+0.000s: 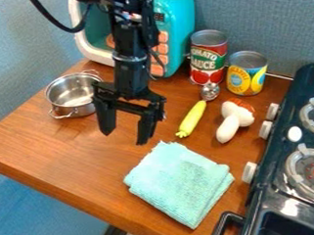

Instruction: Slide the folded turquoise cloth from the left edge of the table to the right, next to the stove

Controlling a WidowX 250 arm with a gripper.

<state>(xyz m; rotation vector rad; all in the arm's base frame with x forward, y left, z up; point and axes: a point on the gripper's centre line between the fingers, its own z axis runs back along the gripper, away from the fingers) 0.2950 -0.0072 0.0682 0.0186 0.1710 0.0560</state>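
My gripper (pixel 126 134) hangs open over the left middle of the wooden counter, its two fingers spread apart with nothing between them. To its left stands a small steel pot (pixel 73 96) with two handles. A folded light-teal cloth (pixel 180 181) lies below and to the right of the gripper. Right of the gripper are a yellow toy corn cob with a small metal piece beside it and, beyond it, a white toy mushroom (pixel 232 124) with an orange-brown patch.
A teal toy microwave (pixel 176 28) stands behind the arm. Two cans, a red and green one (pixel 207 63) and a yellow and blue one (pixel 246 79), stand at the back. A dark toy stove (pixel 292 182) with knobs and burners borders the counter's right side.
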